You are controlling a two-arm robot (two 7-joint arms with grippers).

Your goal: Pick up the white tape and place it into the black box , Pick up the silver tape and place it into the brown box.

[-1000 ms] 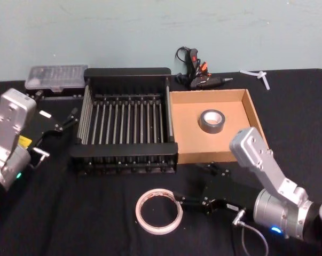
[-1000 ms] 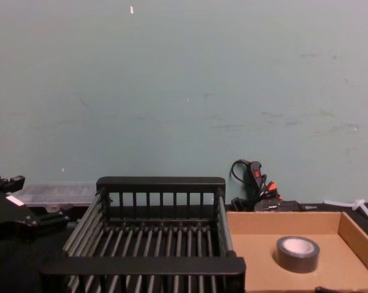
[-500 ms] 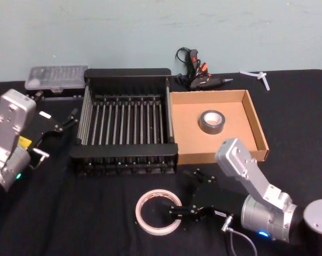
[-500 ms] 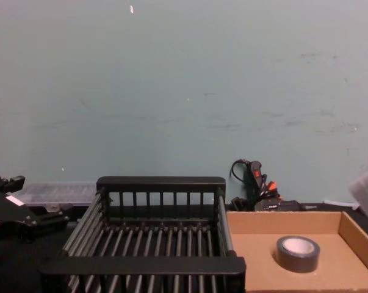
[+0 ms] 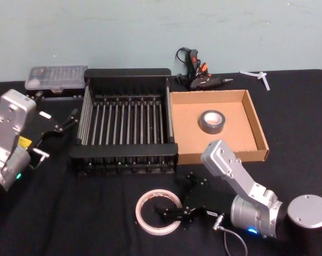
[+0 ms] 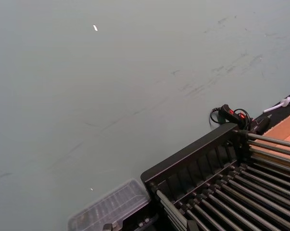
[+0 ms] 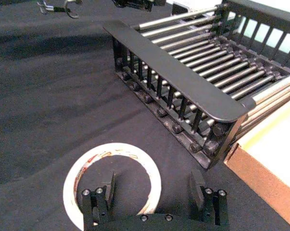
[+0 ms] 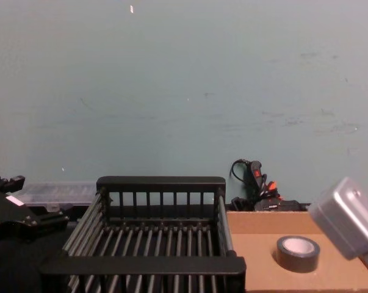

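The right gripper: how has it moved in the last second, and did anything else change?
The right gripper moved left, toward the flat white tape roll with red marks, and now stands open over its right side, one finger over the hole. The white roll, grey-silver tape roll, brown cardboard tray, black slatted crate and left gripper stayed.

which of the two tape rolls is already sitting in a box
The silver tape: it lies flat in the brown box. The white tape lies on the table before the black box, right gripper over it.
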